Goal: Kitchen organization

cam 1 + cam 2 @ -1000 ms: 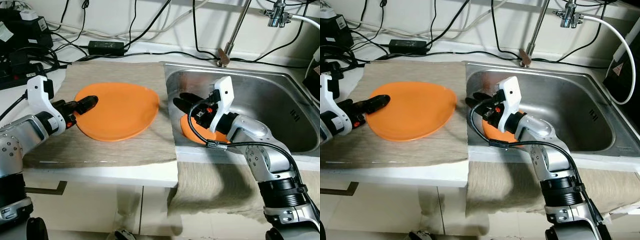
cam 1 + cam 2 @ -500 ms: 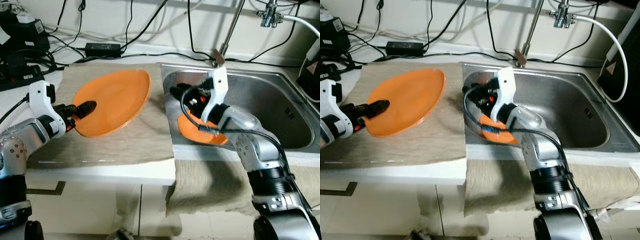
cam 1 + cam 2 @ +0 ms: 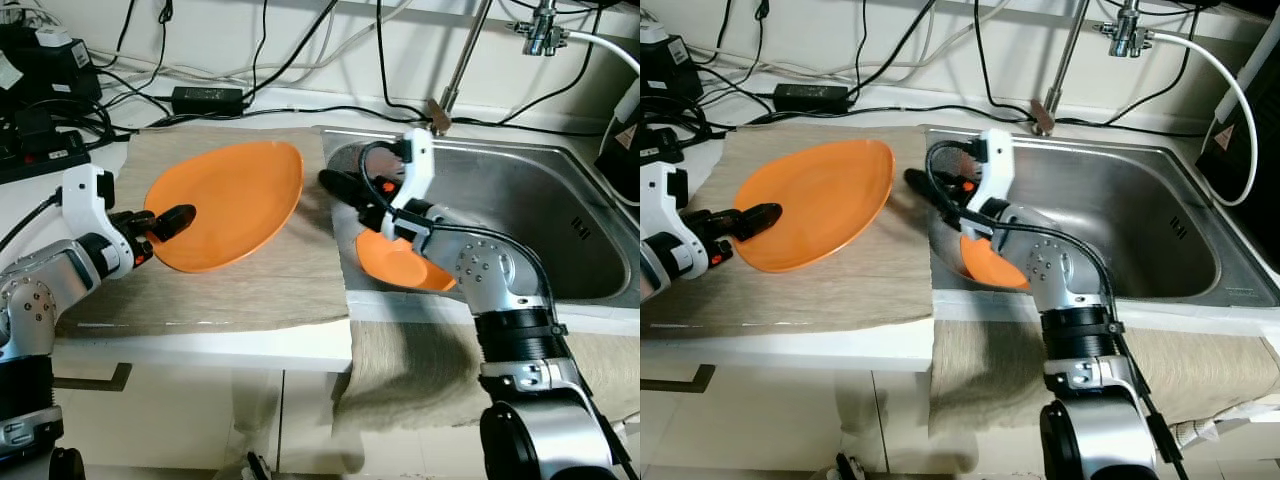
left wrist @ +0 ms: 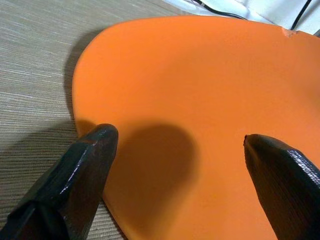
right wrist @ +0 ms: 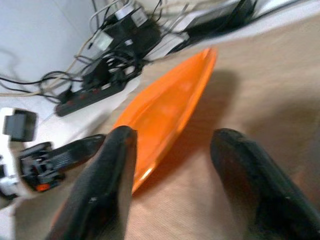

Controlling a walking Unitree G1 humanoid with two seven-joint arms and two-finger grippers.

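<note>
Reaching farther left than half a second ago, the right pincer (image 3: 335, 183) has left the sink (image 3: 560, 200) interior and now pokes over its left rim toward the mat. Nearest, a beige cloth (image 3: 420, 375) hangs down the front of the counter (image 3: 200, 345) below the sink. On the counter, the left pincer (image 3: 170, 220) presses on the near-left edge of the large orange plate (image 3: 235, 200), both fingers above it, with the plate tilted up off the woven mat (image 3: 290, 275). The right pincer's fingers (image 5: 115, 165) are spread, holding nothing. A second orange dish (image 3: 400, 265) leans in the sink's near-left corner. Farther back stand the faucet pipe (image 3: 462, 60), cables and a power adapter (image 3: 208, 98).
</note>
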